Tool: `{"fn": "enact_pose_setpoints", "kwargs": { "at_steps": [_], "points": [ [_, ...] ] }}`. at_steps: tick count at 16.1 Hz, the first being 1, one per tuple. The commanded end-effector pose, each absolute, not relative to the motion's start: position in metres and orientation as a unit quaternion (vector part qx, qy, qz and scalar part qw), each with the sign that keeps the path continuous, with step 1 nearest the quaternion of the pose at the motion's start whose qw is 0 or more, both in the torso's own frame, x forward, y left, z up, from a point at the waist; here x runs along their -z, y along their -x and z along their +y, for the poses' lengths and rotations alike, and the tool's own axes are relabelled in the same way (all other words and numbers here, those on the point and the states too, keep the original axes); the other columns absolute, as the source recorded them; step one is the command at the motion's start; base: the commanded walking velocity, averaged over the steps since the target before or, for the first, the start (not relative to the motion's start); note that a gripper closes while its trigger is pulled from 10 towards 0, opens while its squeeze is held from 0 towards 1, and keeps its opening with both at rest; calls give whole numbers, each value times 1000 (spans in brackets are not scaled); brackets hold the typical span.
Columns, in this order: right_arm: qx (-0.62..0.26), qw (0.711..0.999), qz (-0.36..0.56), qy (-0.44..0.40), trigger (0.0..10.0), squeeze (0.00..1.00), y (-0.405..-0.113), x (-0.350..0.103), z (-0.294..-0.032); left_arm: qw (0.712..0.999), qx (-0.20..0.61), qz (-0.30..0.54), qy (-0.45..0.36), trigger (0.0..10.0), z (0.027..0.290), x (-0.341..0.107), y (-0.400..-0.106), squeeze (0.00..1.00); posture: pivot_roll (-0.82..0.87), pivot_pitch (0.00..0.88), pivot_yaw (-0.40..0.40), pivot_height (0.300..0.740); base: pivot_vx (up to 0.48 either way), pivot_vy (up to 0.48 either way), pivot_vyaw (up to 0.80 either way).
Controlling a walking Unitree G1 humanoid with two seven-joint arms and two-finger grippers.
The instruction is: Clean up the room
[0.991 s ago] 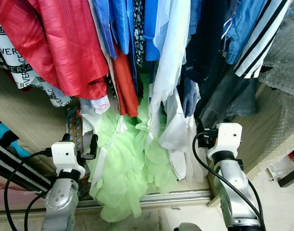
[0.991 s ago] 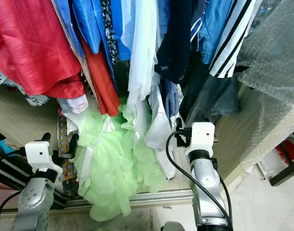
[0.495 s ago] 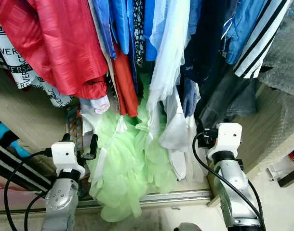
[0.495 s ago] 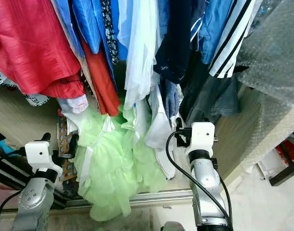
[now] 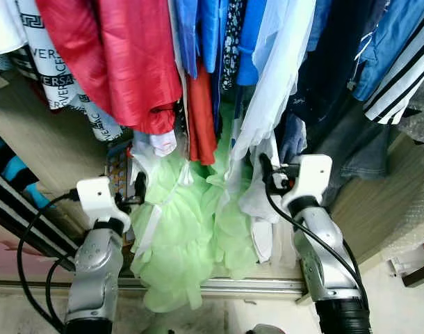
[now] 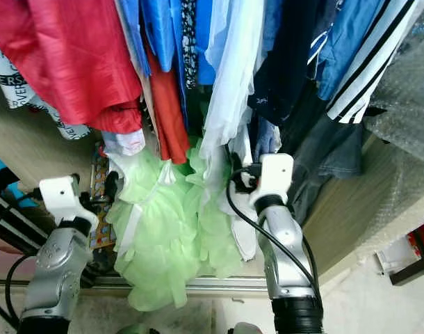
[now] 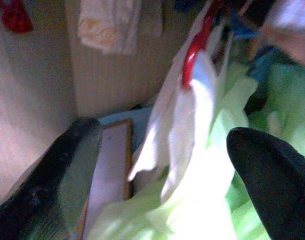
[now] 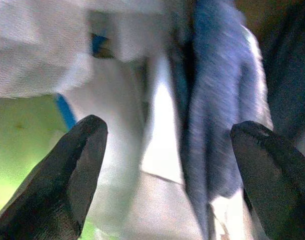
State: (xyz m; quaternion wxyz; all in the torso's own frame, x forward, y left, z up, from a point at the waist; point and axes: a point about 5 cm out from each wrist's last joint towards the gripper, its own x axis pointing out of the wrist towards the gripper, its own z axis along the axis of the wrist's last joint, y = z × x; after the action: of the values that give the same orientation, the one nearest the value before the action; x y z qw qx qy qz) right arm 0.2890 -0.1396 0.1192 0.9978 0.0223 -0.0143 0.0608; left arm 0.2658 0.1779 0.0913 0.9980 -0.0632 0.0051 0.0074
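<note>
Before the open wardrobe, I have leaned closer: the right end effector (image 5: 264,167), fingers spread, now reaches the white garment (image 5: 257,198); the left end effector (image 5: 137,189), also spread, flanks the green dress (image 5: 191,243). Both are still empty.

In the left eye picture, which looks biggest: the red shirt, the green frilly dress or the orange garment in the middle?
1. Red shirt, though it hangs nearer the camera.
2. Green frilly dress, close in size to the shirt.
3. Orange garment, a narrow strip.
</note>
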Motion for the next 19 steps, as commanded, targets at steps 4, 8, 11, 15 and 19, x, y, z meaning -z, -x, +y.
{"fn": "enact_pose_setpoints", "kwargs": {
  "at_steps": [4, 8, 11, 15, 19],
  "points": [
    [-82, 996, -20, 19, 10000, 0, -272, -116, -146, 999, 26, -2, 24, 10000, 179, -94, -248, 0, -75, 0, 15, 740, 0, 0, 0],
    [-54, 998, 6, -17, 10000, 0, -281, -113, -145, 995, 89, 23, -32, 10000, 172, -93, -254, 0, -50, 0, 0, 740, 0, 0, 0],
    [-52, 999, 5, 2, 10000, 0, -280, -112, -148, 992, 120, 19, -37, 10000, 155, -91, -259, 0, -68, 0, 7, 740, 0, 0, 0],
    [-58, 998, 12, -2, 10000, 0, -282, -105, -142, 995, 67, 35, -63, 10000, 163, -84, -257, 0, -80, 0, 24, 740, 0, 0, 800],
    [-61, 998, 9, -11, 10000, 0, -289, -106, -138, 996, 28, 32, -75, 10000, 174, -86, -254, 0, -58, 0, 14, 740, 0, 0, 800]
  ]
}}
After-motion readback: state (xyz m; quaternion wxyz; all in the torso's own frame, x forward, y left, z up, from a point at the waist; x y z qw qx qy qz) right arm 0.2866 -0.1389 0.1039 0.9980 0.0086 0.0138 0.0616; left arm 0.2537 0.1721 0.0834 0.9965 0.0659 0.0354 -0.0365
